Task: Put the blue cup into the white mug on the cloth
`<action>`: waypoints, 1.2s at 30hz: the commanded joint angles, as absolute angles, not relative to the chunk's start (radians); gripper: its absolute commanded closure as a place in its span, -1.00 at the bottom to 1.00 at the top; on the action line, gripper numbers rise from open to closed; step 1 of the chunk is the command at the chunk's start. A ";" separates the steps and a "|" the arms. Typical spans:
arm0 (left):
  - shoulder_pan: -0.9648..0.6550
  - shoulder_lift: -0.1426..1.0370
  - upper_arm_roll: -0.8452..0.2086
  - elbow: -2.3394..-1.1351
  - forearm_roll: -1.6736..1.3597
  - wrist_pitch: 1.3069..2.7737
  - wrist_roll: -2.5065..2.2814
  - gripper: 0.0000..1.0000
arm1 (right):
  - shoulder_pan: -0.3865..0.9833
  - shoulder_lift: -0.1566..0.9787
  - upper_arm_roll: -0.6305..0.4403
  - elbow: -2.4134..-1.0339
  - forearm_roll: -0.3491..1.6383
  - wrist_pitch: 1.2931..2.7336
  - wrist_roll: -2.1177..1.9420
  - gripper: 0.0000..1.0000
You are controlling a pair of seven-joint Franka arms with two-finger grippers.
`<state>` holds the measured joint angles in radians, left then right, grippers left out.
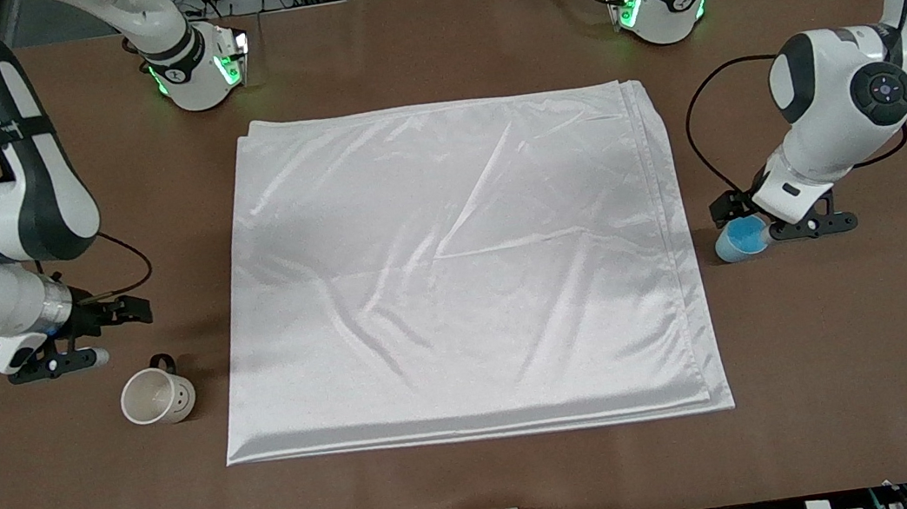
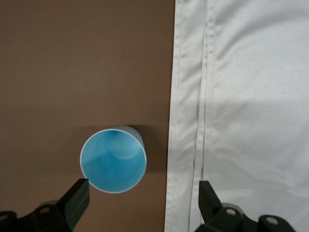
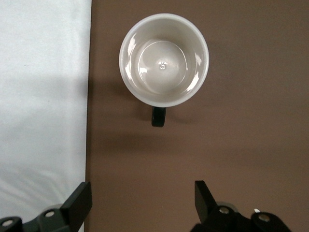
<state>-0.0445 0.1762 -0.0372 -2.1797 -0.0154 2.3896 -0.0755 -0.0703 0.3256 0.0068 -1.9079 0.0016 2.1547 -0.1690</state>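
Two pincers open, blue cup (image 1: 741,239) (partly hidden), white mug (image 1: 158,396)

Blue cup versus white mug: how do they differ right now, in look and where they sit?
The blue cup is light blue and handleless; the white mug is off-white with a small black handle. The cup stands off the cloth at the left arm's end, the mug at the right arm's end, nearer the front camera. Both stand upright and empty on the bare table, neither on the cloth.

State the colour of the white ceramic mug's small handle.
Black, against the off-white ceramic mug; the handle shows best in the right wrist view.
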 commanded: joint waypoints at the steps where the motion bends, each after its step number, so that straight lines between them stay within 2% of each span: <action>1: -0.043 0.221 -0.043 -2.190 -0.025 2.450 -0.061 -1.00 | -0.092 0.379 0.025 -1.899 0.021 2.213 -0.173 -0.88; 9: -0.043 0.258 -0.043 -2.232 -0.023 2.542 -0.061 -1.00 | -0.091 0.436 0.025 -1.896 0.020 2.284 -0.175 -0.84; 22: -0.044 0.287 -0.043 -2.246 -0.021 2.571 -0.061 -1.00 | -0.091 0.482 0.025 -1.894 0.020 2.344 -0.178 -0.80; 28: -0.045 0.313 -0.043 -2.244 -0.006 2.583 -0.061 -1.00 | -0.089 0.495 0.025 -1.894 0.020 2.373 -0.178 -0.72; 32: -0.041 0.322 -0.043 -2.244 0.015 2.588 -0.061 -1.00 | -0.087 0.502 0.026 -1.893 0.021 2.375 -0.176 -0.60; 36: -0.038 0.325 -0.043 -2.244 0.021 2.588 -0.061 -0.87 | -0.089 0.509 0.026 -1.888 0.020 2.387 -0.176 -0.49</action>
<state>-0.0470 0.3180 -0.0392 -2.2388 -0.0042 2.5668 -0.0716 -0.0706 0.4888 0.0086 -1.9071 0.0067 2.3727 -0.1689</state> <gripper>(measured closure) 0.013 0.189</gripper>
